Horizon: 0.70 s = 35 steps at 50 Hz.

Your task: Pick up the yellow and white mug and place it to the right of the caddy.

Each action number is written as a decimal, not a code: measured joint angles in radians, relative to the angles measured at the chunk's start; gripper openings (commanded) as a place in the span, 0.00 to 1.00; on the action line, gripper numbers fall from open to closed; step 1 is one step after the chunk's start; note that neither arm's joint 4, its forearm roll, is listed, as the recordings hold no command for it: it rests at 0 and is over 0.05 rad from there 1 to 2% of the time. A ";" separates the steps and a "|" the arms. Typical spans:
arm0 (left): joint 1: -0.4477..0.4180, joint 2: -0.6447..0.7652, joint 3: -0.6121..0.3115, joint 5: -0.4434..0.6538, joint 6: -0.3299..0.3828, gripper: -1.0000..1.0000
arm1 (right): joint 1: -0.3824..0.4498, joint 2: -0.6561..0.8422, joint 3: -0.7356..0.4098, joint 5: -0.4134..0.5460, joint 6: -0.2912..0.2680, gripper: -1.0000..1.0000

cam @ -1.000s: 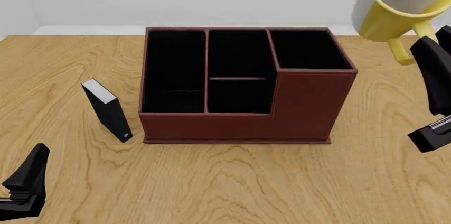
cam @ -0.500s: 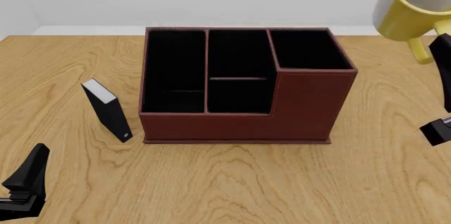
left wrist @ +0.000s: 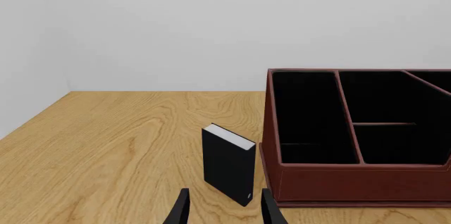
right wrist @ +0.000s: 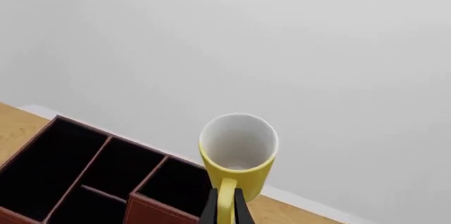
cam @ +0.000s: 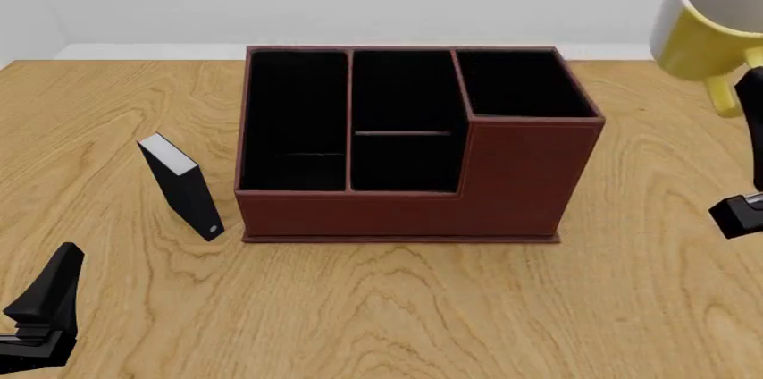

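Note:
The yellow and white mug [cam: 706, 35] hangs in the air, tilted, above and to the right of the caddy's [cam: 524, 182] taller end, partly cut off by the front view's right edge. My right gripper [cam: 749, 97] is shut on its yellow handle. The right wrist view shows the mug [right wrist: 238, 150] with its white inside facing the camera and the right gripper [right wrist: 226, 209] pinching the handle, the caddy [right wrist: 151, 208] below it. My left gripper [cam: 46, 303] rests low at the near left, open and holding nothing. In its own view the left gripper [left wrist: 225, 212] points toward the black box.
A small thin black book-like box [cam: 181, 184] stands upright on the wooden table [cam: 394, 307] just left of the caddy, also seen as the black box [left wrist: 227, 168] in front of my left fingers. A white wall backs the table's far edge.
The right gripper has carried the mug further right and slightly down, so more of it is cut off by the frame edge. The left arm, caddy and black box have not moved.

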 measured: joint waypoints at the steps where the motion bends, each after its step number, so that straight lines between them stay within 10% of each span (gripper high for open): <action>1: 0.000 0.000 0.000 0.000 0.000 1.00 | -0.004 0.002 0.002 -0.002 0.003 0.00; 35: 0.000 0.000 0.000 0.000 0.000 1.00 | -0.119 0.094 0.109 -0.124 0.072 0.00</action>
